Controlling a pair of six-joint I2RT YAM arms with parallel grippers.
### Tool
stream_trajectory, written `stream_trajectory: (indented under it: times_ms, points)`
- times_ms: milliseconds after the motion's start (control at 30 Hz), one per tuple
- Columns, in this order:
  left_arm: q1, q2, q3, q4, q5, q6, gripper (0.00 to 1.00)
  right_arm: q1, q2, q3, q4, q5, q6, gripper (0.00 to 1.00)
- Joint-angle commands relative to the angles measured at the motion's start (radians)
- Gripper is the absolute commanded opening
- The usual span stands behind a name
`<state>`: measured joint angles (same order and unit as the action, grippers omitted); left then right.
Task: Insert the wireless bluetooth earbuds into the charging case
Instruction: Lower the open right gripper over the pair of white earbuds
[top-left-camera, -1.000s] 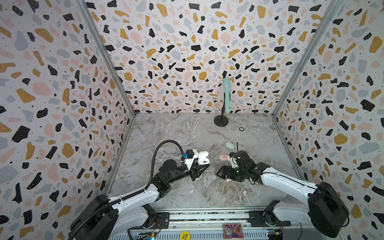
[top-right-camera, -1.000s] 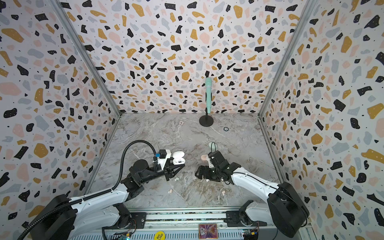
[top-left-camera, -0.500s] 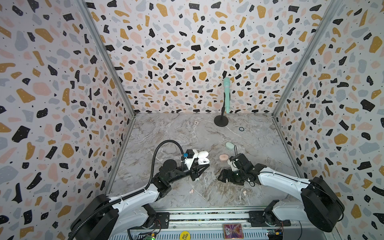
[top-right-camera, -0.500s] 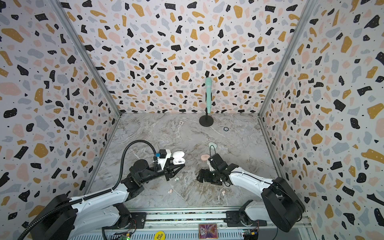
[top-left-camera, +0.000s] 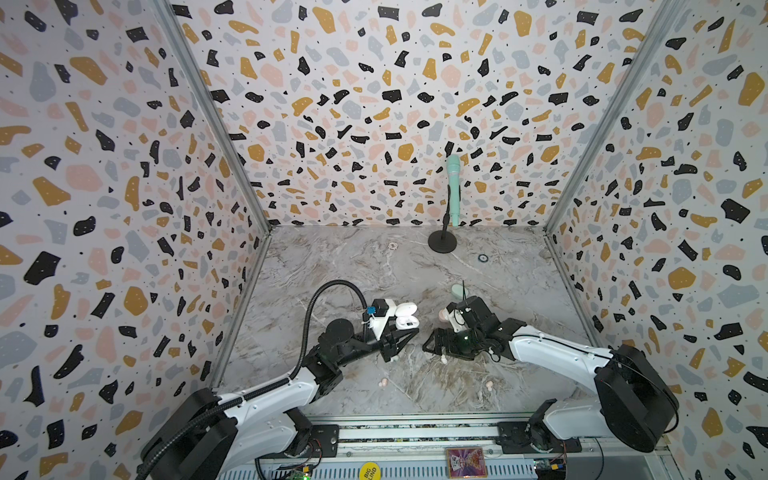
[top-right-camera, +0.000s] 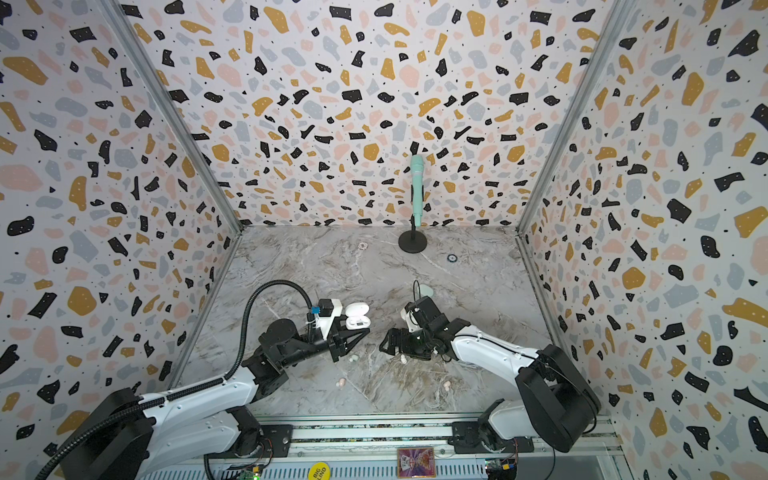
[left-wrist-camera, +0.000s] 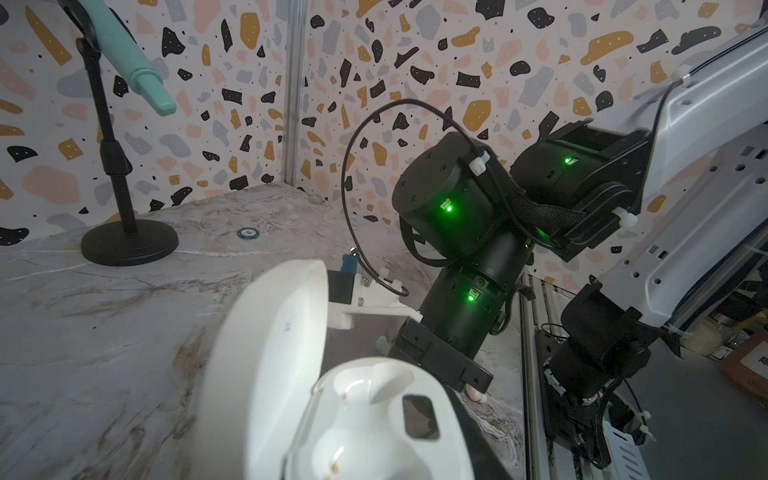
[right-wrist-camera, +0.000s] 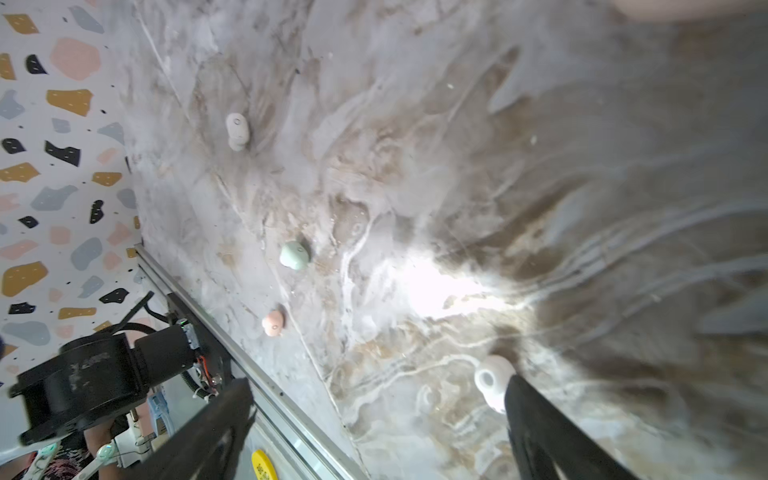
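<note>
Down by the front rail (top-left-camera: 415, 428), a pink earbud (top-left-camera: 384, 382) lay loose. Further in, the right gripper (right-wrist-camera: 374, 390) stood spread, a white earbud (right-wrist-camera: 492, 380) just beside one finger — beyond it, the left gripper (top-left-camera: 406, 332) pinched the open white charging case (top-left-camera: 406, 320).

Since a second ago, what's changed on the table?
The right gripper, open, has shifted slightly toward the left gripper; a white earbud now lies between its jaws, close to one. Nothing was grasped or released. The left gripper stays shut on the open charging case; the loose pink earbud has not moved.
</note>
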<state>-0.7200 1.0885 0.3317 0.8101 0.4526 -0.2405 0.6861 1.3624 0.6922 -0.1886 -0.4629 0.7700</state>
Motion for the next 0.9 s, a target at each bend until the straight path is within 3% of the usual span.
stream_trajectory:
  times_ms: [0,333,567,867]
  points:
    - [0.005,-0.009,-0.008,0.061,-0.003,-0.001,0.14,0.006,-0.002,0.040,-0.028,-0.014,0.001,0.96]
    - [0.007,-0.008,-0.007,0.060,-0.004,-0.003,0.14,0.012,-0.033,0.009,-0.163,0.134,-0.047,0.93]
    - [0.008,-0.016,-0.011,0.059,-0.010,-0.010,0.14,0.035,0.015,0.012,-0.190,0.215,-0.065,0.74]
    - [0.049,-0.079,-0.045,0.035,-0.064,-0.068,0.14,0.066,0.090,0.006,-0.122,0.211,-0.024,0.65]
